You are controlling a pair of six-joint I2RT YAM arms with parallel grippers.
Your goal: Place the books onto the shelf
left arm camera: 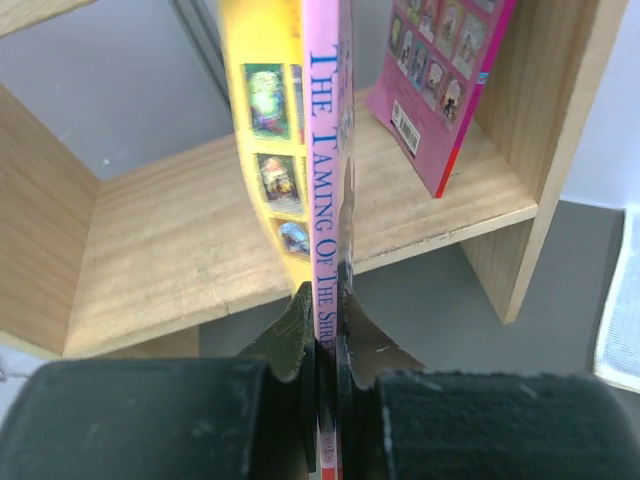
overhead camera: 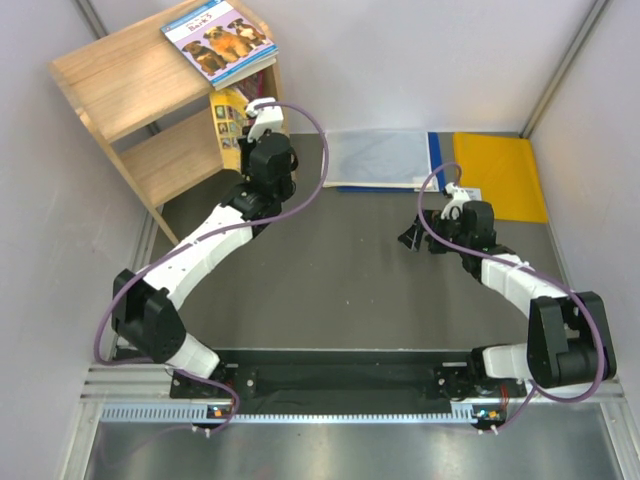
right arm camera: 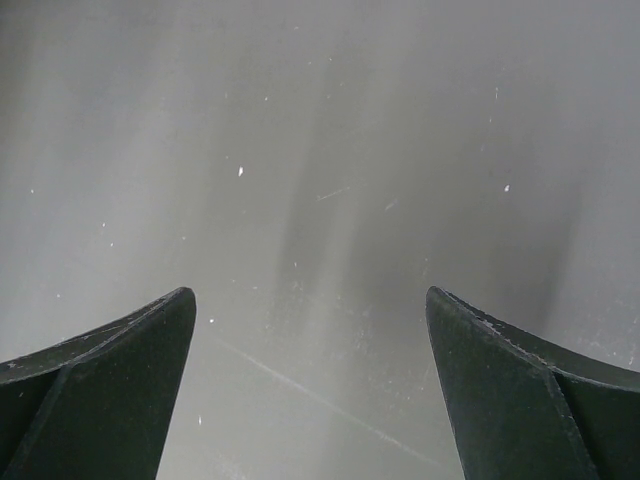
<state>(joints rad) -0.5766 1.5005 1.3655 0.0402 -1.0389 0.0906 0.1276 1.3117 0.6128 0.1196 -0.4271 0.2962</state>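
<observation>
Two books on shelf [overhead camera: 110, 70]: dog book [overhead camera: 220, 38] flat on top board, pink book [left arm camera: 440, 90] leaning on right side panel, lower board. Left gripper [left arm camera: 325, 300] fingers pinch third book [left arm camera: 322, 120] at front edge of lower board. Its long way points straight out from fingers into shelf, spine toward wrist camera, yellow cover left. Best: push in slow, keep upright, set beside pink book, then let go. Right gripper [right arm camera: 310, 330] fingers spread wide, holding nothing.

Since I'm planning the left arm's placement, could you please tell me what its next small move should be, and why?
Probably a short push forward, further into the shelf. The left jaws are shut on the pink-spined book, held upright on edge before the lower board, where bare wood lies beside the leaning pink book.
</observation>
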